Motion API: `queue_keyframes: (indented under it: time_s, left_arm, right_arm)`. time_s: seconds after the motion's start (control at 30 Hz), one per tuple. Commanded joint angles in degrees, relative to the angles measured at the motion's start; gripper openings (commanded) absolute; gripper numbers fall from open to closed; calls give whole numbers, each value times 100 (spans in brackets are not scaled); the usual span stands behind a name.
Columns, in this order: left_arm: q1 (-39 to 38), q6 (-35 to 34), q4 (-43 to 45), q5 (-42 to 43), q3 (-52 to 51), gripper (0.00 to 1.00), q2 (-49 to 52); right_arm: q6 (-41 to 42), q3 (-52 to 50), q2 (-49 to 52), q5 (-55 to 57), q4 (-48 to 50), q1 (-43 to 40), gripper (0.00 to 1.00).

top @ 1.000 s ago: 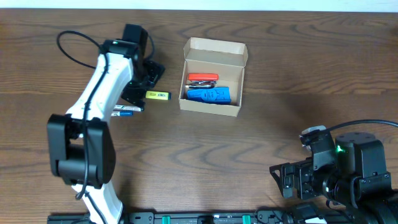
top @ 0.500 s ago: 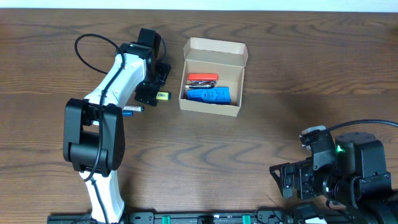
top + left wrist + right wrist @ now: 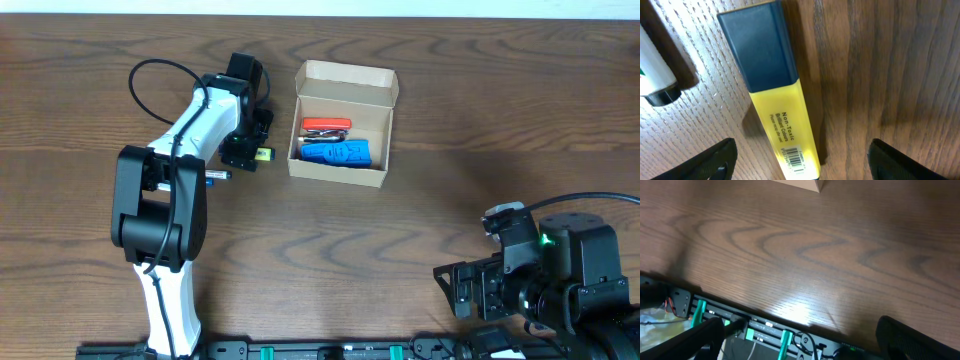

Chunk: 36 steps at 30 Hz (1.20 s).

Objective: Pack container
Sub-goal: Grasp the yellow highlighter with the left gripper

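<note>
The left gripper (image 3: 252, 153) has been moved nearer the container (image 3: 340, 172); its fingers (image 3: 710, 162) are held wide astride the yellow highlighter (image 3: 782, 120), nothing gripped. The right gripper (image 3: 805, 340) is spread wide, empty.

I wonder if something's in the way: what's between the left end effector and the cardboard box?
Overhead, the yellow highlighter sticks out from under the left end effector toward the cardboard box; otherwise bare table.

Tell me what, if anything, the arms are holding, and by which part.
Nothing is held. The left end effector stands open astride the yellow, dark-capped plastic highlighter without touching it; the right end effector is open too.
</note>
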Motion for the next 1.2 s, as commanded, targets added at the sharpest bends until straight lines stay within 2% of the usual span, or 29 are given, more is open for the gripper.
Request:
queue_keyframes:
  time_s: [0.0,0.27,0.4,0.67,0.77,0.8,0.97,1.07,1.17]
  left_arm:
    - [4,-39,11,-151,24,82,192]
    - [4,-42,31,-151,24,75,271]
    - [4,-42,59,-175,24,68,271]
    - [4,-11,-33,-166,24,37,271]
    - [4,225,-26,-111,24,10,269]
    - [7,328,-9,-76,24,6,267]
    - [105,1604,267,645,76,6,109]
    - [184,1840,81,684,219,6,-179]
    - [205,2057,-142,358,361,6,-627]
  right_arm:
    - [-79,68,11,-22,4,-46,99]
    - [-79,68,11,-22,4,-46,99]
    - [-79,68,11,-22,4,-46,99]
    - [-76,68,11,-22,4,-46,99]
    - [-76,68,11,-22,4,-46,99]
    - [-79,68,11,-22,4,-46,99]
    - [-76,68,11,-22,4,-46,99]
    - [-76,68,11,-22,4,-46,99]
    - [-79,68,11,-22,4,-46,99]
